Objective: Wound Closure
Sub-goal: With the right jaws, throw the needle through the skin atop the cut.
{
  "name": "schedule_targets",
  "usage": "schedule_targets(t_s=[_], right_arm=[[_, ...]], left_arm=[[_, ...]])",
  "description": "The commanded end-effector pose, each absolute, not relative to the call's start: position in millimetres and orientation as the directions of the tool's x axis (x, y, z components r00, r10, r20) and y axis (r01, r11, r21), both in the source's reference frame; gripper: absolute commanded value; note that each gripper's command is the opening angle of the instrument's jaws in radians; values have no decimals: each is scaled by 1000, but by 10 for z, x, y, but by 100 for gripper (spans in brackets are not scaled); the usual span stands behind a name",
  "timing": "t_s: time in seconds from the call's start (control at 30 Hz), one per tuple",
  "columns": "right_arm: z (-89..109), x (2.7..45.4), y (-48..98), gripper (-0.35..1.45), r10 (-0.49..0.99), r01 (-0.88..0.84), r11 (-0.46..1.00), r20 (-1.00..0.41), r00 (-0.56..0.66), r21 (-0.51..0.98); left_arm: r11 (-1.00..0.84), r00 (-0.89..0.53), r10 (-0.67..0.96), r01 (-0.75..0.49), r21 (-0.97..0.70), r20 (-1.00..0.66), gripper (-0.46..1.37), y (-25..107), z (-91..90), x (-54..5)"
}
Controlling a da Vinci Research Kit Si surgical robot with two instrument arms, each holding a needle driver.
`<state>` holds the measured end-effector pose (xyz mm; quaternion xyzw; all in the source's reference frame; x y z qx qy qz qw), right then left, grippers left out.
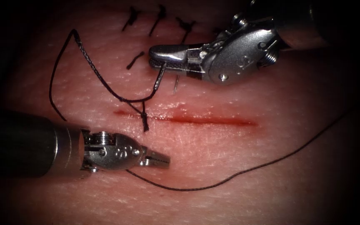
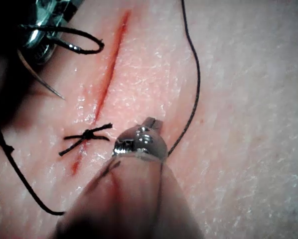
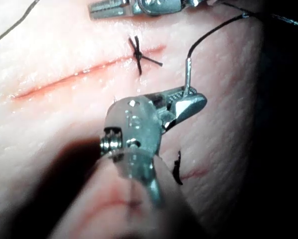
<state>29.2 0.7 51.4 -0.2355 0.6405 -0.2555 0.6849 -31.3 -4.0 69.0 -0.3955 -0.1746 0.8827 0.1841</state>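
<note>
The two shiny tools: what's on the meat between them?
Between the left tool and the right tool, the endoscope view shows the red cut crossed by a knotted stitch, on the tissue.

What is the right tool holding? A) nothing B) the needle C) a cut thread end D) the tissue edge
B: the right tool is shut on the needle near its thread end, above the cut and clear of the tissue; the left tool holds nothing.
</note>
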Motion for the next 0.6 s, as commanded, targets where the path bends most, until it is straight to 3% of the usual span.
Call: schedule_targets(t_s=[0.03, 0.6], right_arm=[[515, 292, 7, -35, -653, 47, 758, -756, 49, -651], [528, 291, -10, -35, -669, 72, 743, -742, 39, -666]], left_arm=[[-870, -619, 464, -183, -459, -634, -32, -40, 689, -313], [-867, -618, 467, -178, -466, -633, -32, -36, 684, -311]])
